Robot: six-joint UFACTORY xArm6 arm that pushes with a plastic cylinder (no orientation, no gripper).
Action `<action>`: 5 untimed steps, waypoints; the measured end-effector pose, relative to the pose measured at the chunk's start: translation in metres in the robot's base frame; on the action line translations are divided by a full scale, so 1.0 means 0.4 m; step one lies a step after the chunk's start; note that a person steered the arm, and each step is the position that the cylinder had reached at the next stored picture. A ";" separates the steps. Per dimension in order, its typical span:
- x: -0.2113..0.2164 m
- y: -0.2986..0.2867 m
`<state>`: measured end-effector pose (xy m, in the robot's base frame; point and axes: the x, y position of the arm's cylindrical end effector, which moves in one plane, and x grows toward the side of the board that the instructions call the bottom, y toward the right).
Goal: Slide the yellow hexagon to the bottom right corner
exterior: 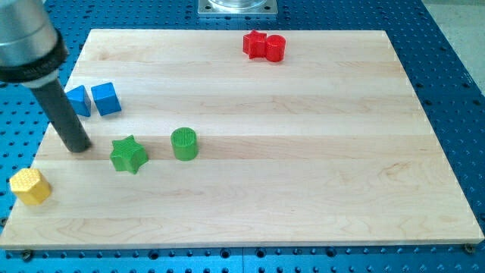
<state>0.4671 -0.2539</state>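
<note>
The yellow hexagon (30, 186) sits at the board's left edge, near the view's bottom left corner. My tip (77, 147) rests on the board above and to the right of the hexagon, apart from it. It stands just left of the green star (128, 155) and below the blue blocks.
A green cylinder (184, 143) stands right of the green star. A blue wedge-like block (79, 100) and a blue cube (105, 98) sit at the left. A red star (255, 43) and red cylinder (274, 48) touch near the top edge. The wooden board (318, 167) lies on a blue perforated table.
</note>
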 end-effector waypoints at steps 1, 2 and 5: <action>0.124 -0.125; 0.237 -0.127; 0.248 0.140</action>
<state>0.5664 -0.1978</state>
